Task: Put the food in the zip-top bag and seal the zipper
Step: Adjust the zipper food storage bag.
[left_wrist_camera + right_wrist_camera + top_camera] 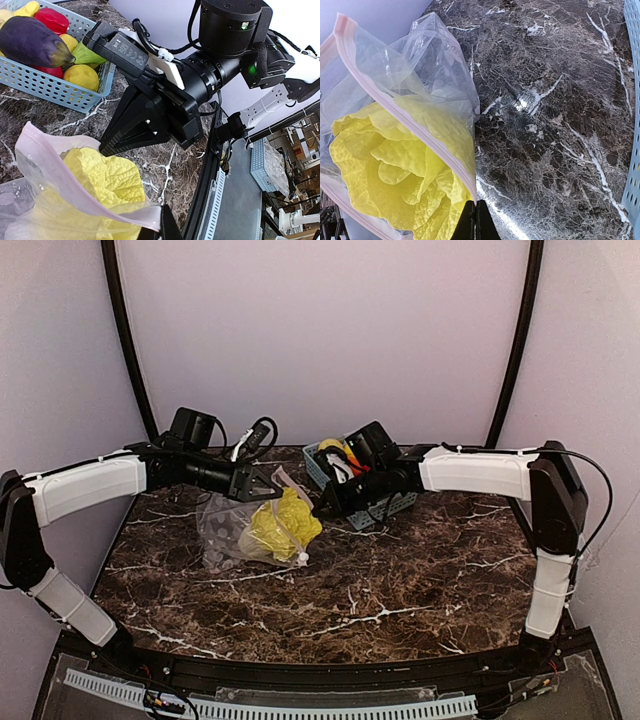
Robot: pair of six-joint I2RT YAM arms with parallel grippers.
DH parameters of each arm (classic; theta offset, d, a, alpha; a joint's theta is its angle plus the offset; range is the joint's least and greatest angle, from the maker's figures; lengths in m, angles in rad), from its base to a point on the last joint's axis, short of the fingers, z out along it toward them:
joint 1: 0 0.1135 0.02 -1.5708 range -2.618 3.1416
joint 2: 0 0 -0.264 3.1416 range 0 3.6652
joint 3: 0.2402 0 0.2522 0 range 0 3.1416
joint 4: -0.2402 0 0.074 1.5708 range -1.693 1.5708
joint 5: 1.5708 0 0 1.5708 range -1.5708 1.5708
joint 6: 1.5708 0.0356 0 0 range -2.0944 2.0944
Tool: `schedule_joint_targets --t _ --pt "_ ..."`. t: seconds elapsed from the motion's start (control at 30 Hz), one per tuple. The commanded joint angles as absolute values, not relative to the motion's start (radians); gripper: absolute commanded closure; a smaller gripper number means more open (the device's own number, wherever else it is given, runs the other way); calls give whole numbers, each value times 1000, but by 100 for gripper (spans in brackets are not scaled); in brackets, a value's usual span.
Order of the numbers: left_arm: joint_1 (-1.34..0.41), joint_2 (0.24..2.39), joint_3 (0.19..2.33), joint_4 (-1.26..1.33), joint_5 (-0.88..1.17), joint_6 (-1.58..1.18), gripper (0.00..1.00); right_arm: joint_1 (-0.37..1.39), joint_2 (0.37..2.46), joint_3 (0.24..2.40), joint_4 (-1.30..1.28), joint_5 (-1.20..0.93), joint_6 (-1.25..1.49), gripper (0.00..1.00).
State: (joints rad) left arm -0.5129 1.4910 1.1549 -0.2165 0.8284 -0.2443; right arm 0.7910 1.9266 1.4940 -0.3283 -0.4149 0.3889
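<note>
The zip-top bag (225, 525) lies on the table left of centre with the yellow cabbage (280, 525) inside it. My left gripper (264, 483) is shut on the pink zipper (135, 214) along one side of the mouth. My right gripper (322, 507) is shut on the zipper (440, 153) along the other side, next to the cabbage (395, 175). The mouth gapes between them. The dark purple eggplant (30, 42), a red fruit (50, 20) and a yellow fruit (82, 76) lie in the basket.
The light blue slatted basket (397, 507) stands at the back centre, mostly hidden under my right arm; it also shows in the left wrist view (50, 85). The table is dark marble (380, 590) with walls close behind and at the sides.
</note>
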Motion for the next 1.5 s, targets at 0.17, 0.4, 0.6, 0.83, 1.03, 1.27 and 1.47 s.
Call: schedule_joint_targets --t 0.17,0.4,0.6,0.83,1.03,1.27,1.47 --pt "-447 1437 1238 -236 789 -297 99 785 1811 1627 -357 -504 416 100" --pt "-439 1441 1390 -255 792 -403 99 789 1749 1743 -399 -511 414 100" --pt "-436 1455 1474 -319 739 -410 99 788 1743 1761 -402 -484 421 100" --pt "-436 1449 1515 -324 740 -433 99 791 1733 1773 -394 -491 422 100" --pt "-436 1442 1547 -415 703 -378 99 792 1732 1736 -384 -444 433 100" --pt "-436 1465 1578 -577 615 -248 99 790 1779 1642 -385 -380 499 100" --pt "-436 1520 1553 -590 666 -241 99 790 1776 1543 -389 -325 545 100"
